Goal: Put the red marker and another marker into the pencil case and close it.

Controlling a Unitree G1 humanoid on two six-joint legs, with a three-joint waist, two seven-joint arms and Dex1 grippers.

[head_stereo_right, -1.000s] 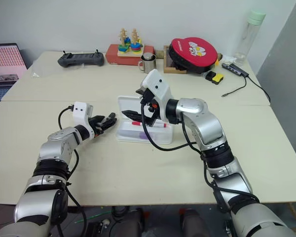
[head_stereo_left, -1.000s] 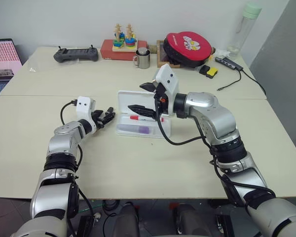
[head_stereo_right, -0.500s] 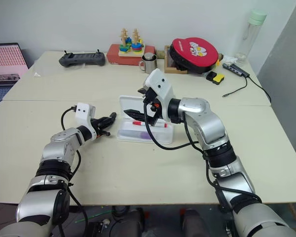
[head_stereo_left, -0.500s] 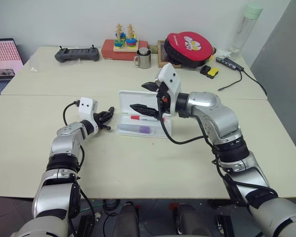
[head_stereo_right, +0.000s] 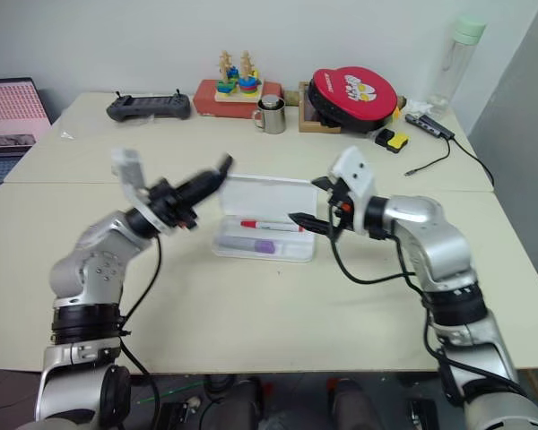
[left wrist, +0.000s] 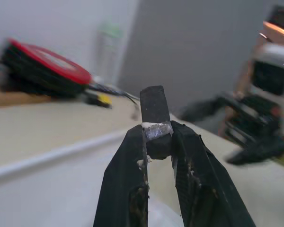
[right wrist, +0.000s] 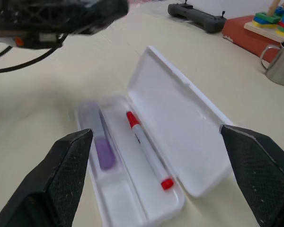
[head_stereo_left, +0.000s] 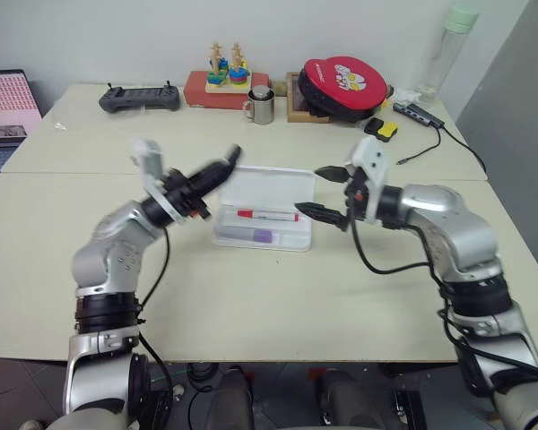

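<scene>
red round pouch (head_stereo_left: pixel 343 83): a white printed patch on its lid — too small to read
red marker (right wrist: pixel 145 149): dark print along the white barrel — not legible
purple marker (right wrist: pixel 102 149): pale label, blurred, no words to make out
screen (head_stereo_left: pixel 8 106) at the far left of the table: rows of pinkish marks, none readable
pencil case (right wrist: pixel 189 137): plain white, no writing seen
</scene>
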